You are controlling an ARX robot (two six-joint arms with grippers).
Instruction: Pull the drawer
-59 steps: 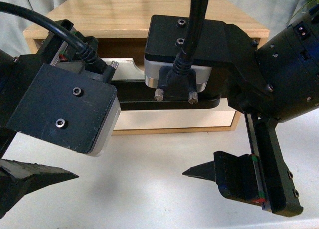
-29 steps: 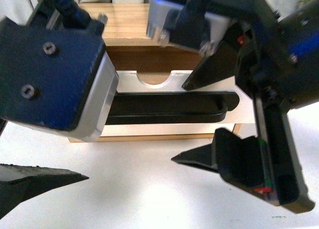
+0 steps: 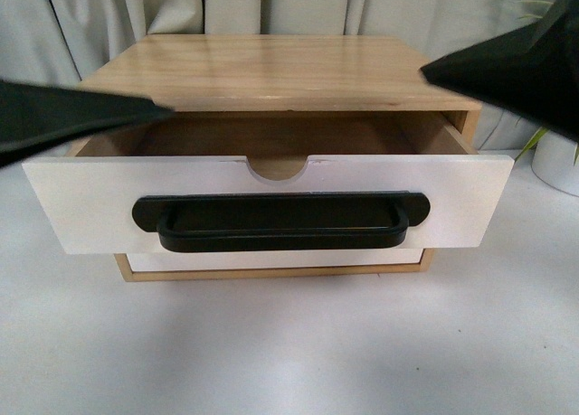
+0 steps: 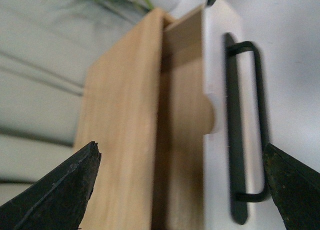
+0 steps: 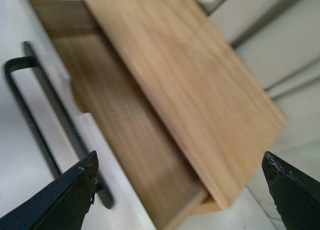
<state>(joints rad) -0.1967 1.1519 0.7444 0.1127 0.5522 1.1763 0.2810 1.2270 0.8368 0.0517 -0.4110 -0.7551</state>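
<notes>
The drawer (image 3: 81, 202) stands pulled out of the wooden cabinet (image 3: 271, 67), and its inside shows no contents. Its white front carries a long black bar handle (image 3: 280, 223) and a half-round notch (image 3: 278, 166) in the top edge. Both grippers hover above, touching nothing. Only dark fingers (image 3: 63, 117) of the left one and of the right one reach in from the front view's sides. My left gripper (image 4: 181, 152) is open over the cabinet top and the handle (image 4: 235, 135). My right gripper (image 5: 179, 160) is open over the drawer's inside (image 5: 125, 120).
A plain white drawer front (image 3: 271, 259) without a handle sits shut below. The cabinet stands on a white table (image 3: 289, 352). A white plant pot (image 3: 556, 166) stands at the right, with grey curtain behind.
Both arms have risen from low in front of the cabinet and now barely show in the front view. The drawer front has come further out toward me.
</notes>
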